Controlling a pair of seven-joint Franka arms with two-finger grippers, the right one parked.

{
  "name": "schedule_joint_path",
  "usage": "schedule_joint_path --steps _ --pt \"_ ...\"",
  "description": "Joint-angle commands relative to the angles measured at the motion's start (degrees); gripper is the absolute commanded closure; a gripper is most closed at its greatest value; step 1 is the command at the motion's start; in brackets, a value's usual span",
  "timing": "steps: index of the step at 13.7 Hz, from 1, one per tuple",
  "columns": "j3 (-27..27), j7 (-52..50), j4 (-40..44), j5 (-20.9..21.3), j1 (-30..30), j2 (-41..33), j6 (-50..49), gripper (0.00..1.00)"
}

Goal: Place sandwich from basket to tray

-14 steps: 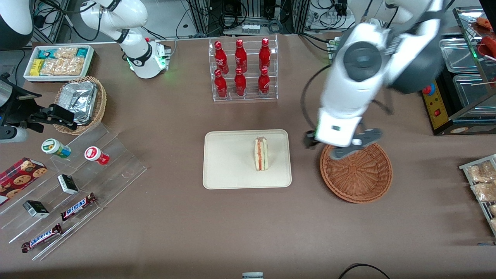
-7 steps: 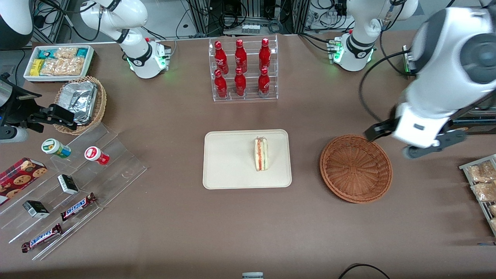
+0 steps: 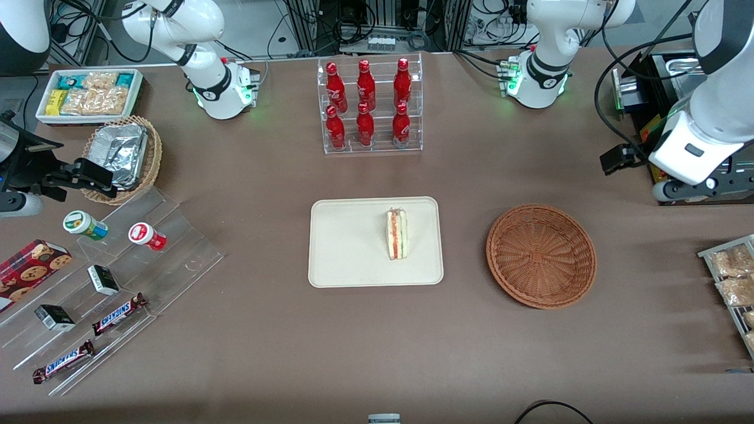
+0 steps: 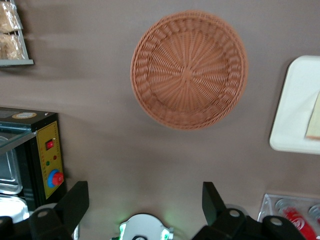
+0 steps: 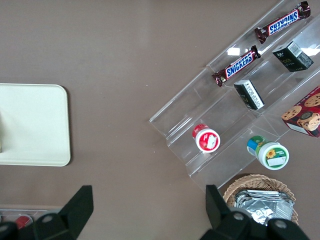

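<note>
The sandwich (image 3: 396, 234), a white wedge with red and green filling, stands on the cream tray (image 3: 344, 247) on the side toward the reddish-brown basket (image 3: 541, 256). The basket holds nothing. My left gripper (image 3: 701, 185) hangs high at the working arm's end of the table, well away from the basket and farther from the front camera than it. In the left wrist view the gripper (image 4: 145, 202) is open and empty, its fingers (image 4: 75, 200) wide apart, with the basket (image 4: 189, 69), a tray corner (image 4: 297, 110) and a sliver of sandwich (image 4: 314, 120) below.
A clear rack of red bottles (image 3: 369, 106) stands farther from the front camera than the tray. A black toaster oven (image 4: 45, 160) and a snack rack (image 3: 733, 277) sit at the working arm's end. Acrylic steps with snacks (image 3: 112, 282) and a foil-filled tan basket (image 3: 122, 156) lie toward the parked arm's end.
My left arm has swung from above the basket's rim out to the working arm's end of the table and risen. The sandwich, tray and basket have not moved.
</note>
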Motion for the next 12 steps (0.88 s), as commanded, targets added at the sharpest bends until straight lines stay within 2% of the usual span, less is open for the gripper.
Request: schedule_joint_path --steps 1,4,6,12 --pt "-0.7 4.2 -7.2 -0.7 2.5 -5.8 3.3 0.00" --pt "-0.7 9.2 -7.8 -0.8 4.2 -6.6 4.6 0.00" --pt "-0.7 9.9 -6.2 -2.1 4.2 -6.8 6.1 0.00" --pt "-0.4 9.8 -4.1 -2.2 4.3 -6.1 5.7 0.00"
